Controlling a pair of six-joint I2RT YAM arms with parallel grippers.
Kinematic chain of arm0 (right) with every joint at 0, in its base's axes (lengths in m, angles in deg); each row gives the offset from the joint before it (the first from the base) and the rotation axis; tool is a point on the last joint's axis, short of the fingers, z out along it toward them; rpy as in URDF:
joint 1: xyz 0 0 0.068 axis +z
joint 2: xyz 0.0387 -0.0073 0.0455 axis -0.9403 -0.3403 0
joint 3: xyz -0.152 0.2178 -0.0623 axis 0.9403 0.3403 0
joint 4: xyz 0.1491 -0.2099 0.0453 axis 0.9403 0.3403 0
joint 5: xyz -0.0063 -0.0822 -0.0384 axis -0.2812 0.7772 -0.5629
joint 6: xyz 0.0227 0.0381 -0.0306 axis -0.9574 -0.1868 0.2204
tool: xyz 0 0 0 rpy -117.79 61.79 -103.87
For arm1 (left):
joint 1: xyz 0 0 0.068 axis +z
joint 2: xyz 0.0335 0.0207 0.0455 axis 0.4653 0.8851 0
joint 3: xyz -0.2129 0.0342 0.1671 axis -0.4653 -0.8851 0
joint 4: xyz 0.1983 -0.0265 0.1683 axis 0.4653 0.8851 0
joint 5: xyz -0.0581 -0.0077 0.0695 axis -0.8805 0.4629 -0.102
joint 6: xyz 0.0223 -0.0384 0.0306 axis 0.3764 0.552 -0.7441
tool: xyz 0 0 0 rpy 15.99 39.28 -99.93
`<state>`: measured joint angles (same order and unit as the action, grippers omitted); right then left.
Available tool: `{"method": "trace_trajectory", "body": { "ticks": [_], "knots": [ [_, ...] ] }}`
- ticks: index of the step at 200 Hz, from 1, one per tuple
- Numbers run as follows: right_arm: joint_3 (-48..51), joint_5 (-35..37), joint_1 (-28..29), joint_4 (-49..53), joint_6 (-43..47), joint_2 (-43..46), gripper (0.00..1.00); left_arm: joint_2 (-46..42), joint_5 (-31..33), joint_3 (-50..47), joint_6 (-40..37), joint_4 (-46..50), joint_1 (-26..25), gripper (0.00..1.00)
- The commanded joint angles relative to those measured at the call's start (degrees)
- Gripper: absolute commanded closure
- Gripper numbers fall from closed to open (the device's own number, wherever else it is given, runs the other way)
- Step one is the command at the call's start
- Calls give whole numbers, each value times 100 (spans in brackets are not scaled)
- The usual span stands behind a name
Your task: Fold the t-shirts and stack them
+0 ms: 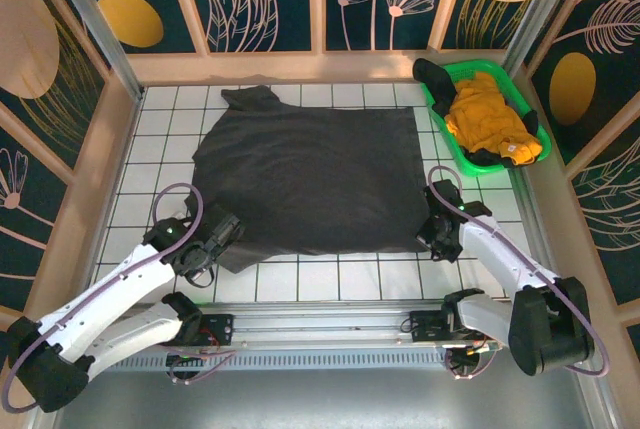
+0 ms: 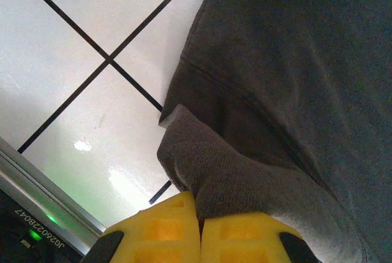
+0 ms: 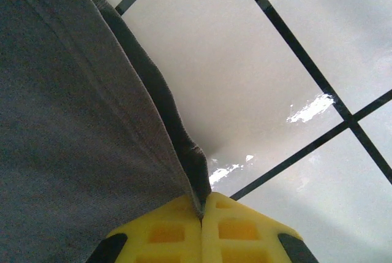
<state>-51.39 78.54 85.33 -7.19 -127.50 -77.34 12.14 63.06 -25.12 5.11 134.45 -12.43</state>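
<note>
A dark charcoal grey t-shirt (image 1: 310, 174) lies spread flat across the white tiled table. My left gripper (image 1: 222, 232) is shut on its near left corner; the yellow fingers (image 2: 162, 235) pinch a fold of the grey t-shirt (image 2: 245, 177). My right gripper (image 1: 437, 232) is shut on the near right corner, where the yellow fingers (image 3: 245, 232) clamp the hem of the grey t-shirt (image 3: 73, 140). A mustard yellow t-shirt (image 1: 490, 124) lies crumpled in the green tray (image 1: 447, 144) at the back right.
The white tiled table (image 1: 380, 274) has black grid lines. A dark garment (image 1: 432, 77) hangs over the tray's far left rim. Patterned walls close in the back and sides. A metal rail (image 1: 320, 311) runs along the near edge.
</note>
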Motion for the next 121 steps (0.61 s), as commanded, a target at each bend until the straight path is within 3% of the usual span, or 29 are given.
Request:
{"method": "trace_trajectory", "body": {
  "ticks": [1, 36, 121],
  "knots": [
    [-406, -7, 35, 172, -143, 13, 100, 192, 193, 274, -120, 17, 26, 100],
    [-997, 130, 26, 223, -172, -215, 100, 974, 746, 1170, -571, -316, 111, 100],
    [-2485, 421, -252, -158, 50, -1576, 100, 2679, 866, 2802, -2943, -1789, 1537, 100]
  ]
}}
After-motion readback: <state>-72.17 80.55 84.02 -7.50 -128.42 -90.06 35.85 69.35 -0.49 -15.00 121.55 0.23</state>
